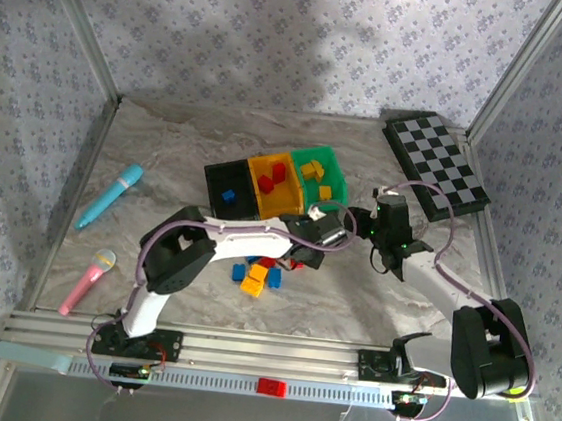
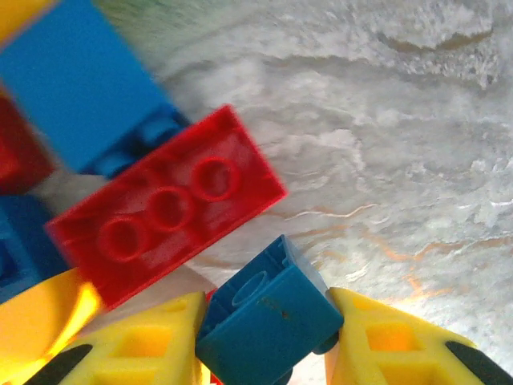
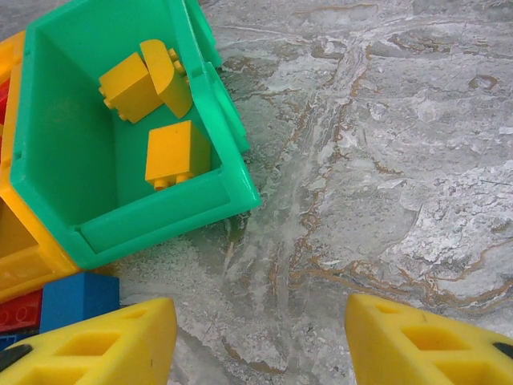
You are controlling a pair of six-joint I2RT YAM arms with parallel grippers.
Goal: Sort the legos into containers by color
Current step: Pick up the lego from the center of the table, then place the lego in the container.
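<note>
A: Left jaws?
B: Closed on a blue brick [image 2: 264,313], which is gripped on both sides. A red brick [image 2: 168,208] is seen just behind it, in the loose pile [image 1: 257,273].
A: Right jaws?
B: Held apart, nothing between them. Bare tabletop [image 3: 385,160] is seen below, with the green bin [image 3: 232,192] just beside.
A: Bins?
B: Set in a row beyond the pile: black bin [image 1: 222,176] with blue inside, yellow bin [image 1: 283,207] with red, green with yellow.

Black: open-topped black plastic bin [image 1: 226,177], mid-frame from above; blue brick [image 1: 228,195] inside.
Yellow: yellow plastic bin [image 1: 285,196] touching its right side; red bricks [image 1: 267,182] inside.
Green: green plastic bin [image 3: 152,224] ending the row; three yellow bricks [image 3: 171,152] inside.
Pile: red, blue, yellow studded bricks [image 1: 257,273] heaped below the bins.
Upturned: long red brick [image 2: 168,212], underside up; small blue brick [image 2: 268,317] just below.
</note>
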